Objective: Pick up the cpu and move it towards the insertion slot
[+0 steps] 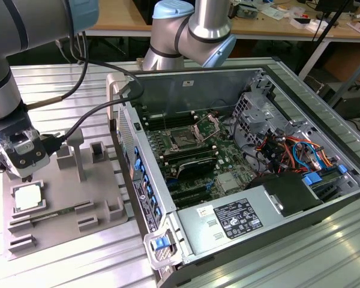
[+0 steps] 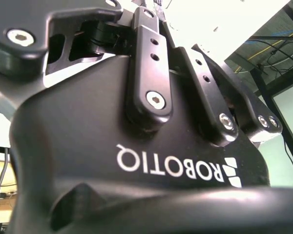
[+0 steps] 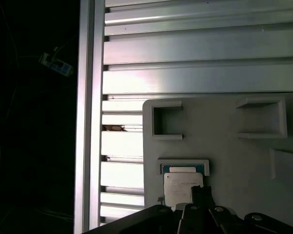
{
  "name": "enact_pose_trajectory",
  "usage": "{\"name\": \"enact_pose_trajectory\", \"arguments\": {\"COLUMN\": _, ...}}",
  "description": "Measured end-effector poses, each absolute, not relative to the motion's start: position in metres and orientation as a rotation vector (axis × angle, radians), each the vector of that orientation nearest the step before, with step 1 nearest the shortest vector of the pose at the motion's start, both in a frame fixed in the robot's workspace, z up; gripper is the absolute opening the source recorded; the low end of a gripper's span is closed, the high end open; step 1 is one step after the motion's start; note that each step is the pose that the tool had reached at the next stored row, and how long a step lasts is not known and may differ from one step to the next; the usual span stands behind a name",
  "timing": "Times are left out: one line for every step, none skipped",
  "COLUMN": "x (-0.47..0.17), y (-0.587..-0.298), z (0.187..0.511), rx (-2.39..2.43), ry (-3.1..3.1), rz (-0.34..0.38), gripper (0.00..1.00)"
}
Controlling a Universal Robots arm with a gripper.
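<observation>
At the exterior view's left, one gripper (image 1: 26,172) hung low on the arm over one grey tray (image 1: 60,192), just above the single cpu (image 1: 29,197), which lay flat in a recess near the tray's left edge, silvery top up. The gripper was pressed together; whether it was touching the chip could not be told. In the first wrist view the gripper (image 3: 200,207) overlapped the near edge of the cpu (image 3: 181,187), seated against a small bracket on the tray (image 3: 224,161). The second wrist view showed the gripper (image 2: 136,146) close up, its black body and bolted links. Right of the tray, well apart from the chip, stood one open computer case (image 1: 270,75). On its green board sat one insertion slot (image 1: 185,139), dark-centred inside a silver frame. One grey power supply (image 1: 234,219) lay nearer the front, and a bundle of coloured cables (image 1: 294,150) further right. Everything rested on a ribbed aluminium table (image 1: 78,270); wooden desks (image 1: 120,18) crossed the room behind.
</observation>
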State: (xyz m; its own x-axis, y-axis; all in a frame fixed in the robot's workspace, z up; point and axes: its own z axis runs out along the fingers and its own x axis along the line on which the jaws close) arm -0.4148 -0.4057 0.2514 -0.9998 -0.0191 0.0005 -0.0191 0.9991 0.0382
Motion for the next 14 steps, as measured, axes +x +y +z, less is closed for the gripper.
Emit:
{"name": "enact_pose_trajectory", "arguments": {"x": -0.4148, "y": -0.4057, "z": 0.2513, "rx": 0.030, "ry": -3.140, "rz": -0.060, "gripper": 0.11}}
{"name": "enact_pose_trajectory", "arguments": {"x": -0.4148, "y": -0.4058, "z": 0.2511, "rx": 0.030, "ry": -3.140, "rz": -0.060, "gripper": 0.11}}
{"name": "enact_pose_trajectory", "arguments": {"x": -0.4148, "y": -0.4059, "z": 0.2507, "rx": 0.030, "ry": -3.140, "rz": -0.060, "gripper": 0.11}}
{"name": "enact_pose_trajectory", "arguments": {"x": -0.4148, "y": -0.4060, "z": 0.2503, "rx": 0.030, "ry": -3.140, "rz": -0.060, "gripper": 0.11}}
{"name": "enact_pose_trajectory", "arguments": {"x": -0.4149, "y": -0.4061, "z": 0.2498, "rx": 0.030, "ry": -3.140, "rz": -0.060, "gripper": 0.11}}
{"name": "enact_pose_trajectory", "arguments": {"x": -0.4148, "y": -0.4062, "z": 0.2492, "rx": 0.030, "ry": -3.140, "rz": -0.060, "gripper": 0.11}}
{"name": "enact_pose_trajectory", "arguments": {"x": -0.4148, "y": -0.4062, "z": 0.2490, "rx": 0.030, "ry": -3.140, "rz": -0.060, "gripper": 0.11}}
{"name": "enact_pose_trajectory", "arguments": {"x": -0.4148, "y": -0.4063, "z": 0.2485, "rx": 0.030, "ry": -3.140, "rz": -0.060, "gripper": 0.11}}
{"name": "enact_pose_trajectory", "arguments": {"x": -0.4149, "y": -0.4063, "z": 0.2483, "rx": 0.030, "ry": -3.140, "rz": -0.060, "gripper": 0.11}}
{"name": "enact_pose_trajectory", "arguments": {"x": -0.4149, "y": -0.4063, "z": 0.2481, "rx": 0.030, "ry": -3.140, "rz": -0.060, "gripper": 0.11}}
{"name": "enact_pose_trajectory", "arguments": {"x": -0.4148, "y": -0.4064, "z": 0.2478, "rx": 0.030, "ry": -3.140, "rz": -0.060, "gripper": 0.11}}
{"name": "enact_pose_trajectory", "arguments": {"x": -0.4148, "y": -0.4064, "z": 0.2475, "rx": 0.030, "ry": -3.140, "rz": -0.060, "gripper": 0.11}}
{"name": "enact_pose_trajectory", "arguments": {"x": -0.4149, "y": -0.4065, "z": 0.2473, "rx": 0.030, "ry": -3.140, "rz": -0.060, "gripper": 0.11}}
{"name": "enact_pose_trajectory", "arguments": {"x": -0.4149, "y": -0.4066, "z": 0.2466, "rx": 0.030, "ry": -3.140, "rz": -0.060, "gripper": 0.11}}
